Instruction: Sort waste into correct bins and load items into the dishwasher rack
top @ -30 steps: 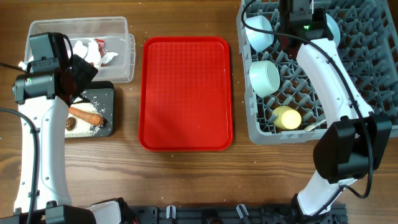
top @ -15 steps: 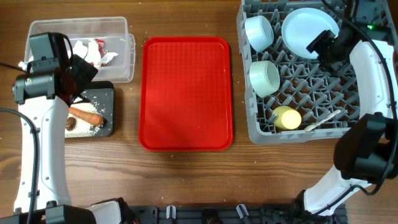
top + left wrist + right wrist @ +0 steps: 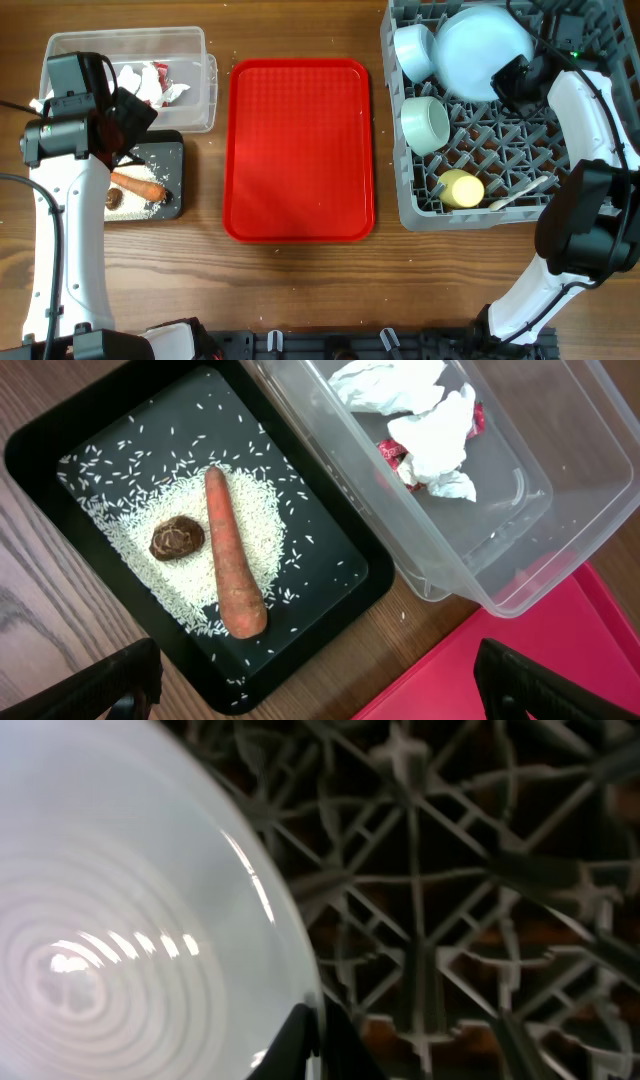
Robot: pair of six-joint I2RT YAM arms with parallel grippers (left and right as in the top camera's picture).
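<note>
In the overhead view, the pale blue plate (image 3: pixel 480 40) is held and moving over the far part of the dishwasher rack (image 3: pixel 500 130), just beside the small pale blue bowl (image 3: pixel 415 50). The right fingers (image 3: pixel 512 78) are holding its rim on the right. The plate is looking stiff, smooth and probably slippery, and not heavy. In my judgement the rim is the only good place to hold it, and a pinch at one edge is letting it swing easily. The wrist housing is covering the contact here, and I cannot tell if the plate is touching the pegs.

In the left wrist view, the left fingers (image 3: pixel 115 685) are standing wide apart and holding nothing. They are hanging over the black tray (image 3: pixel 60 450), where the carrot (image 3: pixel 235 560) and the brown lump (image 3: pixel 177 537) are lying on the rice (image 3: pixel 260 520). The paper scraps (image 3: pixel 430 430) are lying in the clear tub (image 3: pixel 560 550). The frame edge is cutting off both fingers.

In the right wrist view, the right fingers are holding the thin plate rim at the bottom edge. The plate is filling the left half and is blurred. Its far edge is not showing.
</note>
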